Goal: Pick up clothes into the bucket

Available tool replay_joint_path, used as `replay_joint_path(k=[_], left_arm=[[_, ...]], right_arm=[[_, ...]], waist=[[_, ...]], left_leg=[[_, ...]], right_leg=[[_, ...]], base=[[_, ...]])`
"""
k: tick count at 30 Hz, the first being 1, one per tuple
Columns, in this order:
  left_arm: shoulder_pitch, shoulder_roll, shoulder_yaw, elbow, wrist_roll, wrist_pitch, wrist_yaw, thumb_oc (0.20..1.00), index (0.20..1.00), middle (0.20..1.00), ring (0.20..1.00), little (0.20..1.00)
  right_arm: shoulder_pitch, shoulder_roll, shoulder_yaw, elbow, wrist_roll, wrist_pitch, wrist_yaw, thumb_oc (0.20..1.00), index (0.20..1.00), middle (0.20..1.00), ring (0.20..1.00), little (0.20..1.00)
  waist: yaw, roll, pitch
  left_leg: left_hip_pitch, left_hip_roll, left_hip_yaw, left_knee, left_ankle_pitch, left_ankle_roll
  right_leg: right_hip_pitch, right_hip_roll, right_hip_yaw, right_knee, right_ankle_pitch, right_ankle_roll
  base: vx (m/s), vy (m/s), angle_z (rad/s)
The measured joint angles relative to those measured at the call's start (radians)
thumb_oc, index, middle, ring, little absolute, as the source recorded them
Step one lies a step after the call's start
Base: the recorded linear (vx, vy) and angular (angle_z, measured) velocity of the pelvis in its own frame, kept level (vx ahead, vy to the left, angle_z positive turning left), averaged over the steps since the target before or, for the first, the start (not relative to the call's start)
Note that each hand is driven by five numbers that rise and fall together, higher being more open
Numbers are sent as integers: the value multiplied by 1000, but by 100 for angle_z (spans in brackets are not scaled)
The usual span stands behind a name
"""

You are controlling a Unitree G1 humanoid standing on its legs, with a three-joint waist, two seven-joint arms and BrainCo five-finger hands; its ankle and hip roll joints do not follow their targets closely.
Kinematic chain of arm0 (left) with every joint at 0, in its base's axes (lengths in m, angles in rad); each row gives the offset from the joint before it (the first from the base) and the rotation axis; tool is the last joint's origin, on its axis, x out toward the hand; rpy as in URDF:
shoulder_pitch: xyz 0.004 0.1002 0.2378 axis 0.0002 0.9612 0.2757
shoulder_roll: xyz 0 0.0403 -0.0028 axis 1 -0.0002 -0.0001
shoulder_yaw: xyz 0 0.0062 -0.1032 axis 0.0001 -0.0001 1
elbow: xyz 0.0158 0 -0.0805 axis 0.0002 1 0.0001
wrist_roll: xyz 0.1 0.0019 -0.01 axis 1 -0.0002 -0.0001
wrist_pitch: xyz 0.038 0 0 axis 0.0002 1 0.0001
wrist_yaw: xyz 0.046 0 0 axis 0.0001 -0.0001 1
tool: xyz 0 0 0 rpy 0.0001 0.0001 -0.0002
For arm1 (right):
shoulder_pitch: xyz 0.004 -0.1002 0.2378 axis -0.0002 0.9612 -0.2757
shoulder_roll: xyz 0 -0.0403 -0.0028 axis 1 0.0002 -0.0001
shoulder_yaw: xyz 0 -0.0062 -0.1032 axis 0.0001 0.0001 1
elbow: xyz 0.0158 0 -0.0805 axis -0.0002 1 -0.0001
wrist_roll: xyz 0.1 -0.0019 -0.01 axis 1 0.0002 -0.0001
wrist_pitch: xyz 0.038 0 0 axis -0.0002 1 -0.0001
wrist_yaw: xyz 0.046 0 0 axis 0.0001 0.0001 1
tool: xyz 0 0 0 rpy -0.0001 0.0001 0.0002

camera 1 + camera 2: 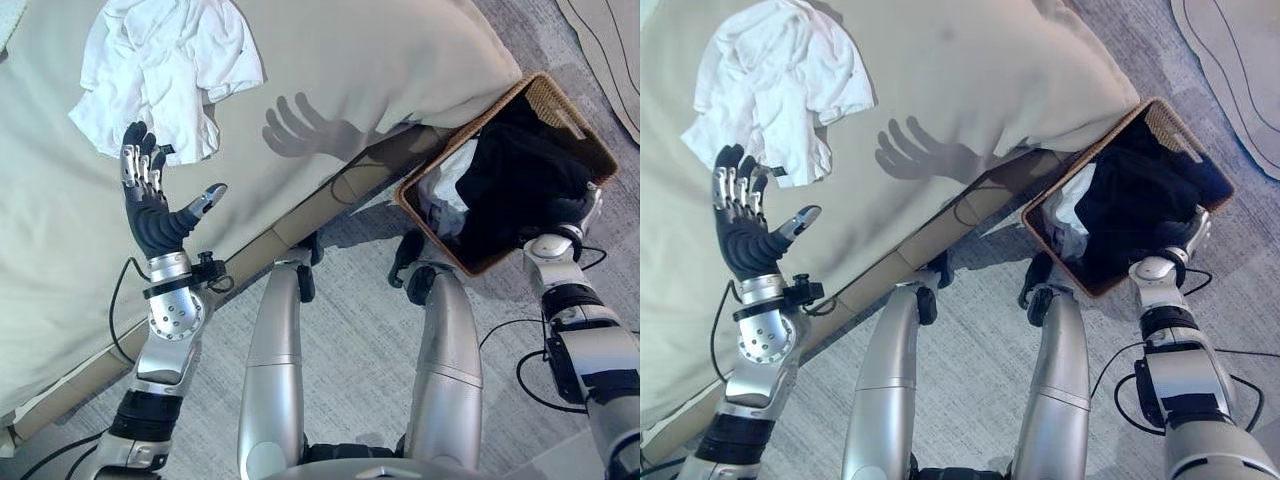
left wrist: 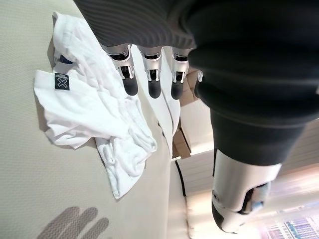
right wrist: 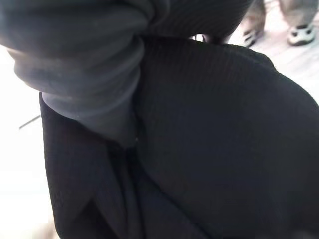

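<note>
A crumpled white shirt [image 1: 165, 60] lies on the beige bed [image 1: 380, 50]; it has a small dark label [image 2: 61, 82]. My left hand [image 1: 150, 215] is raised just in front of the shirt, open, with straight fingers [image 2: 152, 84] and the thumb spread, holding nothing. The brown wicker basket [image 1: 470, 132] stands on the floor at the bed's corner. It holds dark clothes [image 1: 520, 180] and a bit of white cloth [image 1: 440, 190]. My right hand [image 1: 572, 212] reaches into the basket's near side, its fingers buried among the dark clothes [image 3: 209, 149].
The bed's wooden base [image 1: 300, 225] runs diagonally between me and the mattress. Grey carpet lies around the basket, with a pale rug [image 1: 610, 50] at the far right. A person's legs and shoes [image 3: 299, 30] stand beyond the basket.
</note>
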Motion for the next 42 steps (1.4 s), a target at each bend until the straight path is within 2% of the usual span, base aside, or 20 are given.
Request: replay_joint_path(k=[4, 10, 11, 12, 13, 19, 25, 28, 30, 31, 32, 35, 39, 42], left_arm=[[-7, 0, -1, -21, 0, -6, 5, 1000, 1000, 1000, 1000, 1000], [-17, 1, 1, -38, 0, -12, 11, 1000, 1000, 1000, 1000, 1000], [-17, 1, 1, -41, -1, -12, 11, 1000, 1000, 1000, 1000, 1000], [-16, 1, 1, -43, -1, -13, 12, 1000, 1000, 1000, 1000, 1000], [-16, 1, 1, -44, -1, -13, 12, 1000, 1000, 1000, 1000, 1000], [-20, 0, 6, -46, -3, -13, 14, 1000, 1000, 1000, 1000, 1000], [-19, -19, 5, -39, -1, -14, 18, 1000, 1000, 1000, 1000, 1000], [-37, -22, 6, 0, 3, -14, 28, 1000, 1000, 1000, 1000, 1000], [-42, -22, 6, 50, 11, -6, 31, 1000, 1000, 1000, 1000, 1000], [-46, -23, 6, 69, 15, -5, 25, 1000, 1000, 1000, 1000, 1000], [-54, -21, 10, 105, 17, 8, 14, 1000, 1000, 1000, 1000, 1000], [-51, -16, 10, 153, 58, 31, 0, 1000, 1000, 1000, 1000, 1000], [-108, 59, 56, 272, 159, 89, 26, 1000, 1000, 1000, 1000, 1000], [-221, 181, 63, 398, 270, 154, 40, 1000, 1000, 1000, 1000, 1000]], right_arm=[[-88, -1, 38, 111, -17, 27, 21, 200, 200, 200, 200, 200], [-89, -3, 40, 102, -33, 32, 35, 200, 200, 200, 200, 200], [-91, -7, 40, 102, -46, 33, 35, 363, 363, 363, 363, 363], [-94, -10, 39, 106, -55, 33, 35, 809, 809, 809, 809, 809], [-96, -12, 38, 111, -59, 35, 34, 1000, 1000, 1000, 1000, 1000], [-116, -15, 34, 129, -60, 50, 25, 1000, 1000, 1000, 1000, 1000], [-23, -9, 33, 97, -56, 49, 24, 1000, 1000, 1000, 1000, 1000], [26, -6, 33, 63, -46, 41, 26, 1000, 1000, 1000, 1000, 1000], [115, 22, -3, -37, 28, 7, 89, 1000, 1000, 1000, 1000, 1000], [151, 26, -10, -111, 77, 1, 134, 1000, 1000, 1000, 1000, 1000], [211, 37, -5, -166, 132, -33, 238, 1000, 1000, 1000, 1000, 1000], [293, 82, -39, -130, 217, -58, 325, 1000, 1000, 1000, 1000, 1000], [351, 127, -84, -144, 258, -72, 340, 1000, 1000, 1000, 1000, 1000], [350, 145, -82, -177, 258, -81, 353, 1000, 1000, 1000, 1000, 1000]], waist=[[16, 6, -2], [24, 16, -9], [24, 16, -9], [25, 16, -10], [25, 16, -10], [26, 24, -27], [22, 29, -142], [18, 28, -149], [-8, 24, -158], [11, 26, -163], [-1, 24, -164], [-18, 20, -167], [-56, 5, -184], [-84, -7, -189]], left_leg=[[-33, -5, -1, 26, 0, 0], [-52, -17, -3, 32, -1, -1], [-52, -20, -4, 32, -1, -1], [-52, -22, -4, 31, -1, -1], [-52, -23, -4, 31, -1, 0], [-46, -24, -4, 14, 0, 1], [-44, -23, -4, -45, 6, 9], [-3, -23, -4, -78, 12, 17], [33, -21, -1, -111, 14, 19], [41, -23, -1, -125, 15, 20], [66, -22, -4, -146, 20, 22], [130, -28, -8, -187, 23, 20], [166, -33, -10, -230, 28, 25], [156, -28, -10, -230, 31, 29]], right_leg=[[-40, 0, 19, 29, -3, 1], [-58, -6, 26, 38, -4, 3], [-58, -9, 26, 39, -5, 2], [-58, -12, 25, 41, -9, 3], [-58, -13, 25, 42, -10, 3], [-54, -14, 22, 33, -12, 3], [-40, -12, -3, -26, -2, 14], [7, -9, -15, -64, 13, 18], [47, -3, -22, -102, 21, 23], [55, -3, -24, -114, 21, 24], [86, 1, -34, -140, 32, 26], [157, 4, -45, -187, 37, 31], [200, 12, -50, -247, 57, 44], [200, 22, -51, -274, 75, 50]], base=[[0, 0, 0], [4, -7, 3], [4, -4, 7], [8, -1, 8], [5, 7, 6], [1, 0, 1], [-6, 3, 0], [-25, 6, 0], [-8, -11, -2], [0, 0, 0], [0, 0, 0], [26, 37, 4], [15, 48, -6], [4, 58, -9]])
